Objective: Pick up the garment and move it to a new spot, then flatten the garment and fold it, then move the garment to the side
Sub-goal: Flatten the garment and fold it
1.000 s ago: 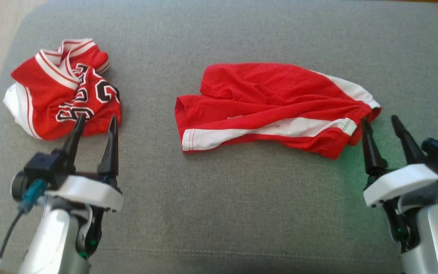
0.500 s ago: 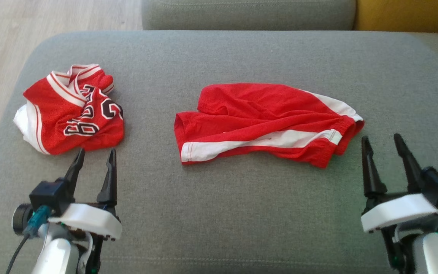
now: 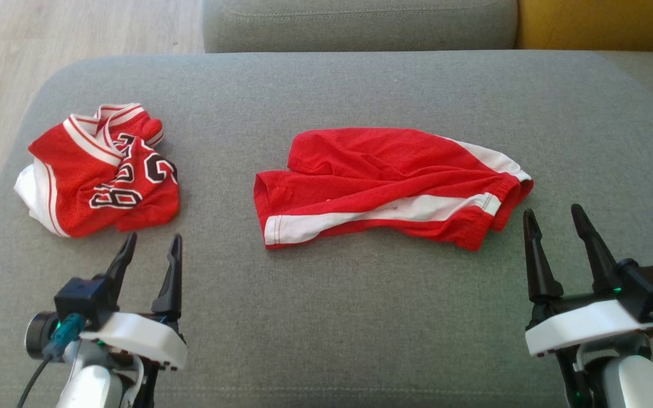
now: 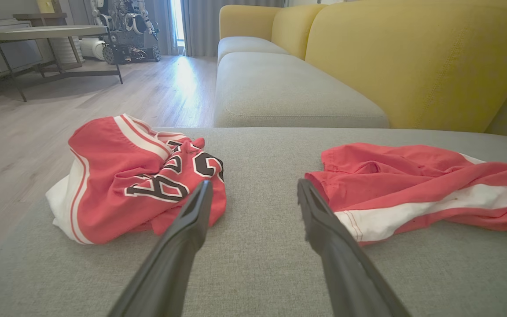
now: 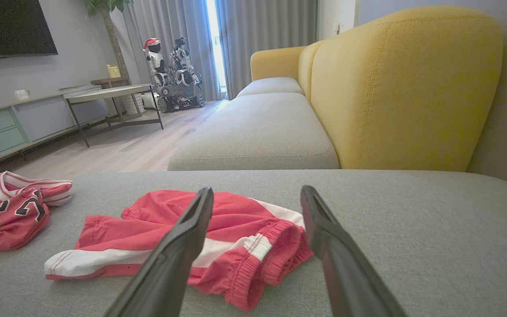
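Head view first: the red shorts [image 3: 386, 184] with a white side stripe lie flat-ish and rumpled in the middle of the grey sofa cushion [image 3: 360, 317]. Well to the left of the shorts there's a crumpled red jersey [image 3: 97, 170], black-and-white numbers showing. My left pincer [image 3: 153, 238] hangs left of the shorts and nearer me, fingers spread apart, nothing between them. My right pincer [image 3: 552, 211] sits just off the shorts' right end, close to the waistband but apart from it, fingers spread too, holding nothing.

Left wrist view now: the left pincer [image 4: 254, 182] is spread wide over bare cushion [image 4: 258, 264]. The shorts [image 4: 412, 189] lie off its right finger, hem end nearest, and the jersey [image 4: 117, 185] bunches up on the far side from the shorts.

Right wrist view: the right pincer [image 5: 257, 190] stands apart and empty, looking straight at the shorts [image 5: 148, 229]. Their gathered waistband [image 5: 275, 251] lies between the two fingers, ahead of the tips. The jersey [image 5: 11, 207] lies beyond the shorts' hem end.
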### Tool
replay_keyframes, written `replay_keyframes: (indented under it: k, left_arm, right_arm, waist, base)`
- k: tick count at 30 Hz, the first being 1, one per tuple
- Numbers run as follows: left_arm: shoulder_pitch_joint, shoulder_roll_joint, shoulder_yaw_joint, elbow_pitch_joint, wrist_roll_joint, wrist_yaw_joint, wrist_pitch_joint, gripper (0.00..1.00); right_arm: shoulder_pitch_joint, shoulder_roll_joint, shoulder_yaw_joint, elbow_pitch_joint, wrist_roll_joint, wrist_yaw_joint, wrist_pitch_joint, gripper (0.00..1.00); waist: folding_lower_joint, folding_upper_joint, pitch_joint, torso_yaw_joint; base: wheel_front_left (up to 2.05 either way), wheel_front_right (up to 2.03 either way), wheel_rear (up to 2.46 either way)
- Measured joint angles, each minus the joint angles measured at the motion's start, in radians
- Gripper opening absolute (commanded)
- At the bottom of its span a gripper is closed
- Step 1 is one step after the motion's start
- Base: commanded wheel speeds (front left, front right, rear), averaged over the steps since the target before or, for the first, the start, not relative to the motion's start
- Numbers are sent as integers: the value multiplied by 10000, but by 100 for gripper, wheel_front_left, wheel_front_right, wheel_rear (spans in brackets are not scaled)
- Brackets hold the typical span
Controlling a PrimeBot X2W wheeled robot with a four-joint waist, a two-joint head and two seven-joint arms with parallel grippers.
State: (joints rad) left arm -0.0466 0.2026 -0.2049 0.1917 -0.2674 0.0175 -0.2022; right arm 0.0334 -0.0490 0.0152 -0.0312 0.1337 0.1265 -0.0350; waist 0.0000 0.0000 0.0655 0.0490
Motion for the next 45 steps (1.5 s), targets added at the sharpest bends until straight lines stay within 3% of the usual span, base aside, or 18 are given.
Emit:
replay_keyframes:
  k: [10, 17, 27, 33, 40, 41, 42, 43, 44, 45]
  left_arm:
    - [-48, 163, -155, -50, 2, -42, 84, 100]
    - [-1127, 84, -746, 178, -59, -539, 562, 100]
    - [-2625, -523, -1848, 2226, -823, -1296, 2013, 100]
    - [-3168, -545, -2105, 3367, -1306, -1407, 2451, 100]
    - [-3356, -514, -2153, 3848, -1434, -1409, 2220, 100]
    - [-3356, -508, -2173, 3860, -1434, -1409, 2205, 87]
    - [-3356, -504, -2197, 3854, -1434, -1409, 2125, 62]
    - [-3356, -497, -2234, 3850, -1434, -1409, 2092, 26]
    - [-3356, -493, -2274, 3839, -1438, -1409, 2092, 0]
    - [-3355, -479, -2330, 3824, -1440, -1409, 2092, 0]
  right_arm:
    - [-3, 12, 0, 2, 59, 0, 0, 100]
    - [-84, 13, 59, -19, 88, 0, 0, 100]
    - [-615, 15, 410, 50, 161, 0, -4, 100]
    - [-732, 15, 431, 109, 163, 0, -92, 100]
    - [-812, 15, 401, 226, 165, 0, -105, 100]
    - [-833, 15, 385, 234, 165, 0, -105, 100]
    - [-843, 15, 372, 238, 165, 0, -105, 100]
    - [-843, 15, 364, 251, 165, 0, -105, 100]
    - [-842, 15, 357, 274, 165, 0, -105, 100]
    - [-842, 15, 343, 286, 165, 0, -105, 100]
  waist:
    - [0, 0, 59, 57]
    - [0, 0, 423, -11]
    - [0, 0, 1019, -570]
    - [0, 0, 1343, -927]
    - [0, 0, 1452, -1072]
    - [0, 0, 1445, -1060]
    - [0, 0, 1440, -1046]
    - [0, 0, 1434, -1029]
    - [0, 0, 1425, -1009]
    - [0, 0, 1418, -982]
  base:
    - [0, 0, 0]
    - [0, 0, 0]
    - [0, 0, 0]
    - [0, 0, 0]
    - [0, 0, 0]
    - [0, 0, 0]
    - [0, 0, 0]
    - [0, 0, 0]
    - [0, 0, 0]
    - [0, 0, 0]
